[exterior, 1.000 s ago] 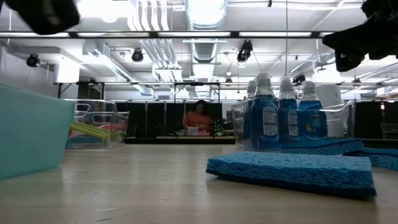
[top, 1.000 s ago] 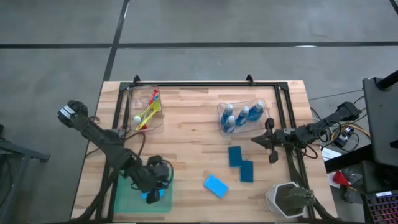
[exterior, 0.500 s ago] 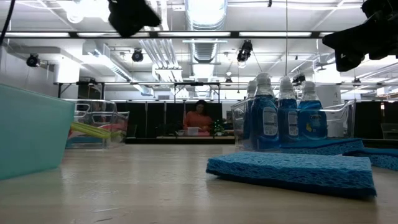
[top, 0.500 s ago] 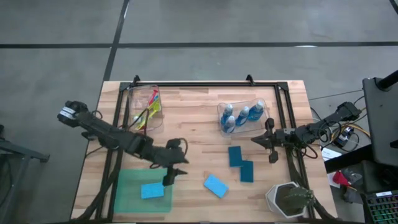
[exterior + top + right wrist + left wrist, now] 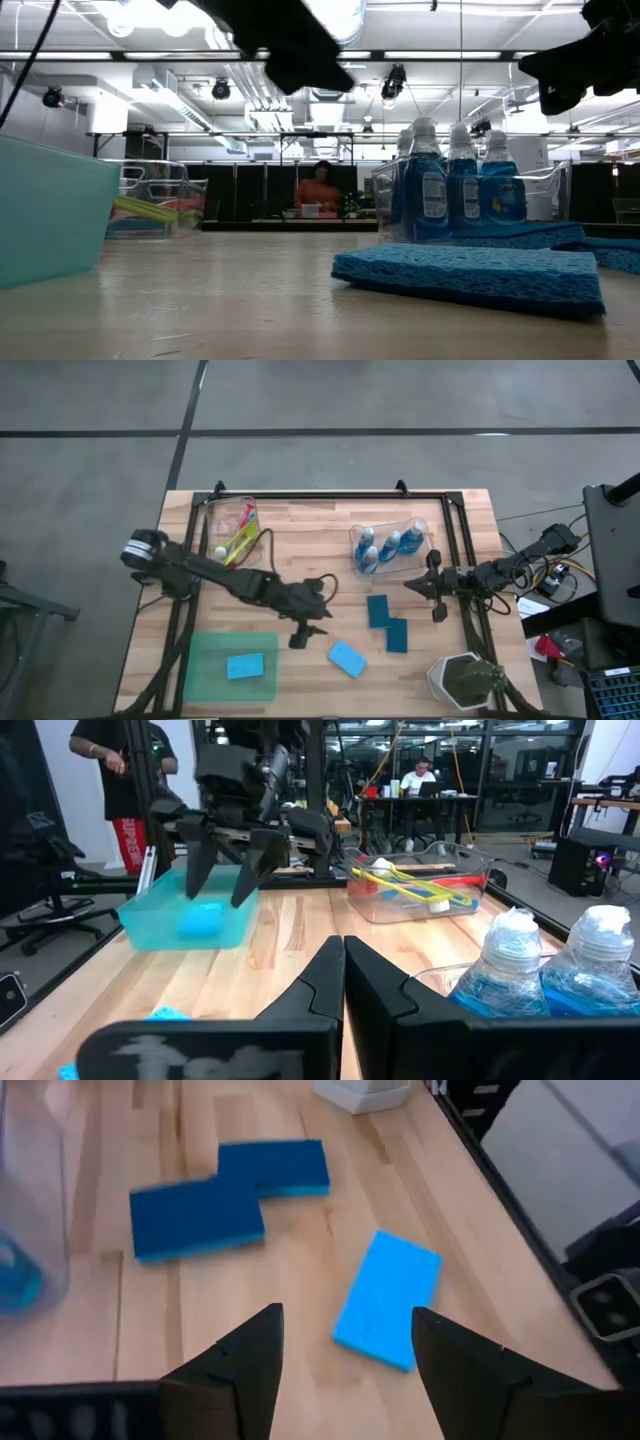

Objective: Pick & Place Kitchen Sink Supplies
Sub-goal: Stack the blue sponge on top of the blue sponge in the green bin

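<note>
Loose on the wood toward the table's front edge: a bright blue sponge, with two darker blue sponges just beside it, nearer the right edge, overlapping at a corner. Seen from the left wrist view: the bright sponge lying ahead of and between the spread dark fingers, not touched by them. Poised above the table just left of that sponge, the left gripper, jaws apart and empty. Visible from above but hidden in the low view behind a teal wall: a fourth sponge lying flat inside the green tray at the front left corner. Four blue bottles standing in a clear bin near the back right; brushes in a second clear bin near the back left. At the right edge, the right gripper, fingers pressed together on nothing, as its own wrist view confirms. White pot with plant at the front right corner.
</note>
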You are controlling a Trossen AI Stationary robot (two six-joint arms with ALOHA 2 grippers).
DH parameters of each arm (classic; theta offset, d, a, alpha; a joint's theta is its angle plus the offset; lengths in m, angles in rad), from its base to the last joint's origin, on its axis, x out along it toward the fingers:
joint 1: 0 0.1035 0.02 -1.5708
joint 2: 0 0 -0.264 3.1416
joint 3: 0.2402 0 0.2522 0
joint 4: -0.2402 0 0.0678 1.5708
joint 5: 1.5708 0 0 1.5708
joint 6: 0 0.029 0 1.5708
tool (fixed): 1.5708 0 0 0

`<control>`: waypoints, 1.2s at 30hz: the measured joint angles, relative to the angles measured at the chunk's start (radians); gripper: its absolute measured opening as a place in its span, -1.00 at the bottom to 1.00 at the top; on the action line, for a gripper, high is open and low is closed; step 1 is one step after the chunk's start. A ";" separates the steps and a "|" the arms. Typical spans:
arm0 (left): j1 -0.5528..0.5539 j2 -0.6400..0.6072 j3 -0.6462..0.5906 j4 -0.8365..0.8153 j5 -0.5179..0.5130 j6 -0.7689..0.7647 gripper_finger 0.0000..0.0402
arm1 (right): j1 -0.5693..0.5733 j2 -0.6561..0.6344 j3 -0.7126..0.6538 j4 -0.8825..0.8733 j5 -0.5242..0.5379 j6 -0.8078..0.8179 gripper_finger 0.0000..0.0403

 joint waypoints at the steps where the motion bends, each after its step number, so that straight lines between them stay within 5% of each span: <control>1: 0.002 0.024 0.026 0.001 0.001 0.022 0.05 | 0.000 0.000 0.000 0.000 0.000 -0.001 -0.96; 13: 0.005 0.304 0.276 -0.158 0.000 0.177 0.01 | 0.000 0.001 0.000 0.000 0.000 0.000 -0.96; 28: 0.006 0.504 0.355 -0.176 0.119 0.182 -0.16 | 0.000 0.001 0.000 0.000 0.000 -0.001 -0.96; 36: 0.006 0.517 0.356 -0.179 0.120 0.167 -0.56 | 0.000 0.001 0.000 0.000 0.000 -0.001 -0.96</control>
